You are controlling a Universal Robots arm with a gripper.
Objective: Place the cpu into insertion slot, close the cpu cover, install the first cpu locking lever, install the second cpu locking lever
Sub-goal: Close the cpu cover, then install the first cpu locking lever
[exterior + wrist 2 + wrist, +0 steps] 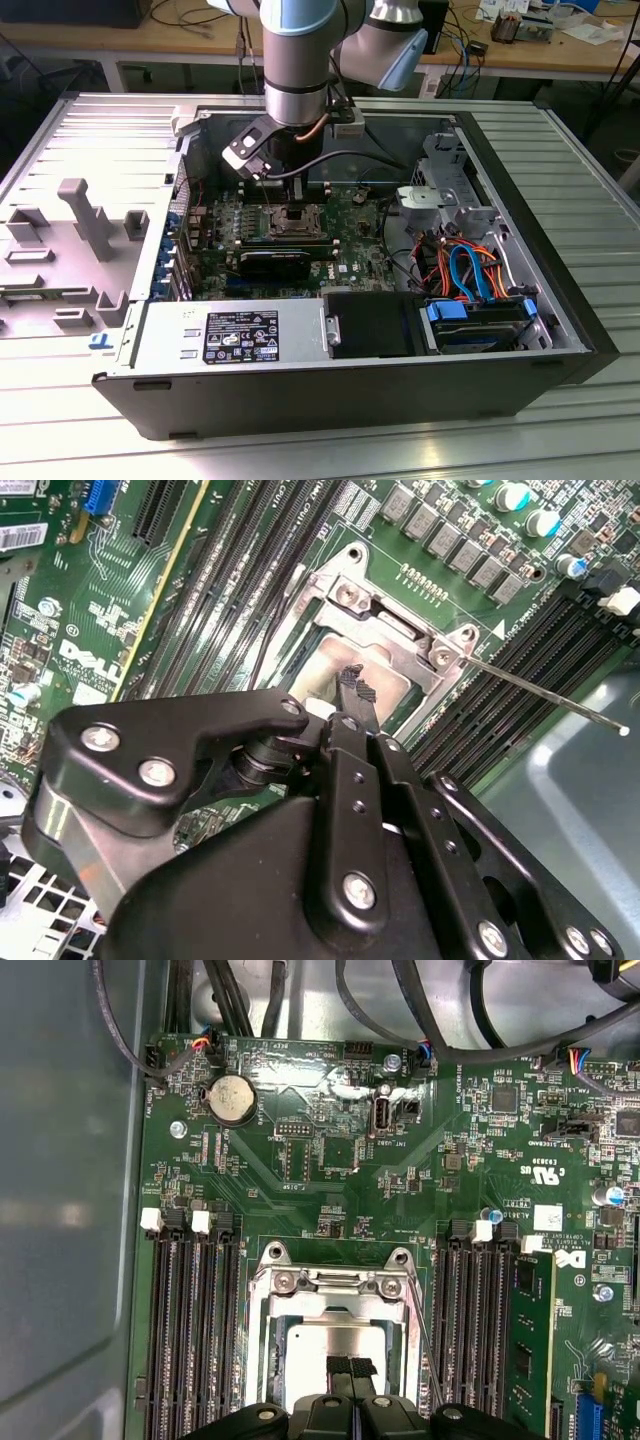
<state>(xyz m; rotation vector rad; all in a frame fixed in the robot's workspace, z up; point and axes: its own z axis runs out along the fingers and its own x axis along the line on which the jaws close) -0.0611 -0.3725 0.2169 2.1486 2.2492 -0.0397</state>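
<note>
The insertion slot [285, 222] sits mid-board inside the open computer case. In both wrist views the cpu [325, 1345] [335, 660] lies in it, dull silver top showing through the window of the cpu cover [330, 1285] [395, 615], which lies flat over it. A thin locking lever [545, 695] [428, 1355] sticks out from the socket's corner over the memory slots. My gripper [297, 200] [352, 688] [350, 1367] hangs right over the cpu's top, black fingers shut together with nothing seen between them.
The green motherboard [350, 240] carries long black memory slots [195, 1330] on both sides of the socket and a coin battery [230, 1098]. A drive cage [440, 185], coloured cables [470, 270] and a power supply [230, 335] crowd the case. A grey fixture [90, 220] stands outside, on the exterior view's left.
</note>
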